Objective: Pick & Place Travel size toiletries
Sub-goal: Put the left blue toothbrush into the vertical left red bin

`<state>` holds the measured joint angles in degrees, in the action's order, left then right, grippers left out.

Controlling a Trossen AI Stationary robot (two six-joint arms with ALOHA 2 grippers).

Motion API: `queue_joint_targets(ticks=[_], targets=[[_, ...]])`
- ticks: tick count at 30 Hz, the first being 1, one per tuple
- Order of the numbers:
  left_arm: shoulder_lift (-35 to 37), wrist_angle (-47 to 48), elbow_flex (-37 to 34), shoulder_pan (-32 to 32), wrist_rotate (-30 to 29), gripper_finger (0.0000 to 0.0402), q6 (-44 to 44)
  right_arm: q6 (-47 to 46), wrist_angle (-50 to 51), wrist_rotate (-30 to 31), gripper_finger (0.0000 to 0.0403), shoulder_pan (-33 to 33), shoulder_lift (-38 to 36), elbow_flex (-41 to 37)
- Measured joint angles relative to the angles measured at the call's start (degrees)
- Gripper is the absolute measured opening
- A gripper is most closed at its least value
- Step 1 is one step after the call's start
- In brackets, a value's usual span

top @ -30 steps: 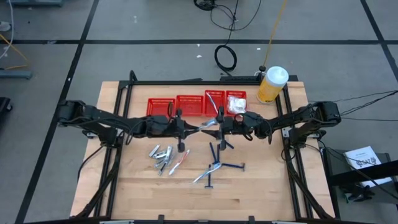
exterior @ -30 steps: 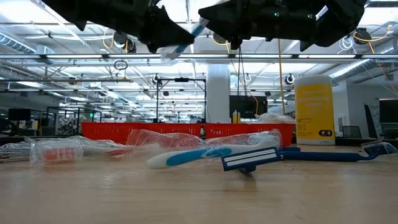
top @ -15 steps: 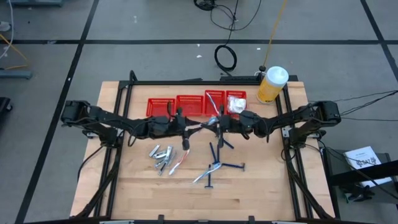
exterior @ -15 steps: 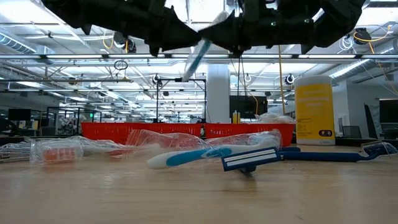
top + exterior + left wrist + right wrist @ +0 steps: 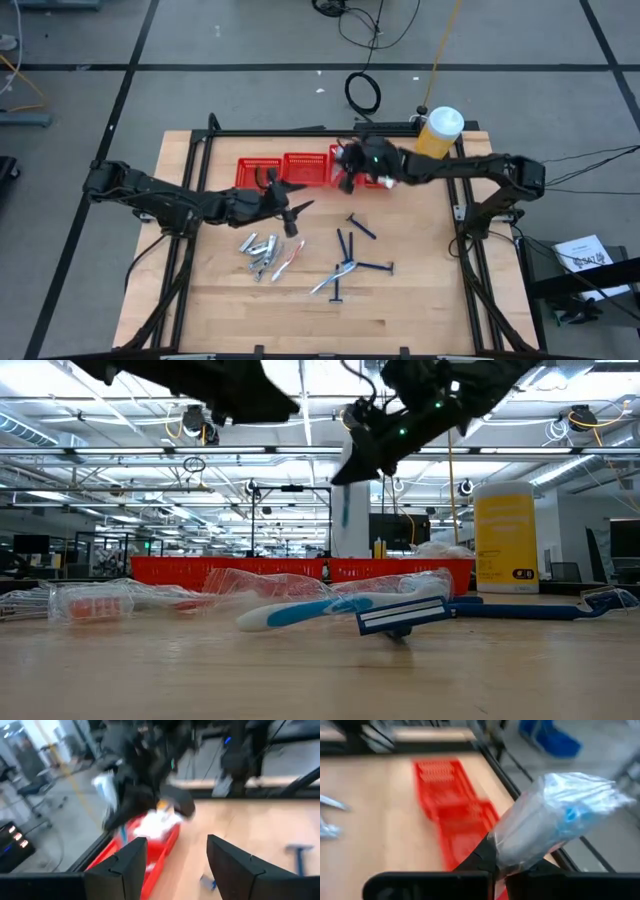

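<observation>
My right gripper (image 5: 350,166) is shut on a clear-wrapped white-teal toothbrush (image 5: 555,810) above the row of red mesh baskets (image 5: 300,170) at the table's far side. In the low view the toothbrush (image 5: 345,510) hangs below that gripper (image 5: 365,455). My left gripper (image 5: 296,210) stands open and empty near the table's middle, its fingers (image 5: 117,870) pointing toward the baskets. On the wood lie short silvery tubes (image 5: 258,245), a wrapped stick (image 5: 287,258) and dark-blue razors (image 5: 350,250). My right gripper pinches one end of the wrapped toothbrush (image 5: 507,852) between its two fingers. The rest of the wrapper sticks out past the fingertips. The toothbrush is lifted clear, above the red baskets, its free end drooping down.
A big yellow white-capped bottle (image 5: 437,135) stands at the far right corner, beside the baskets. The rightmost basket holds white packets (image 5: 380,165). A black frame (image 5: 320,131) runs round the table's edges. Bare wood lies along the near edge.
The toothbrush has passed from my left gripper to my right one over the table's middle. My right gripper has shut on it and swung quickly toward the far edge, tipping down away from level, and now holds it over the baskets. My left gripper has let go and drawn back slightly.
</observation>
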<state>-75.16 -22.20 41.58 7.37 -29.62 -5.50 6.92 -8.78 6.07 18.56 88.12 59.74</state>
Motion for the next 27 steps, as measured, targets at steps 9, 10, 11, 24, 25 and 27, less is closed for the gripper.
queue_joint_targets(ticks=[9,10,11,24,25,27], targets=[[-0.46,8.85,-0.02,-2.34,-0.69,0.0181,6.04,-1.89,13.81,-5.13,0.0006,6.82,0.83,3.09],[-0.46,9.07,-0.02,-2.48,-0.71,0.0178,6.06,-1.96,13.45,-5.63,0.0006,6.93,1.59,3.11],[-0.47,9.20,-0.02,-2.64,-0.62,0.0176,6.06,-2.23,13.70,-6.07,0.0006,6.94,2.04,3.10],[-0.47,11.93,-0.02,-3.08,-0.45,0.0171,8.68,-3.14,14.47,-6.03,0.0035,6.06,3.87,3.07],[-0.48,12.07,-0.02,-3.08,-0.47,0.0171,8.76,-3.03,14.88,-6.18,0.0045,6.06,3.96,3.04],[-0.48,12.13,-0.02,-3.08,-0.47,0.0174,9.05,-2.96,15.29,-6.02,0.0070,6.09,3.92,2.98]])
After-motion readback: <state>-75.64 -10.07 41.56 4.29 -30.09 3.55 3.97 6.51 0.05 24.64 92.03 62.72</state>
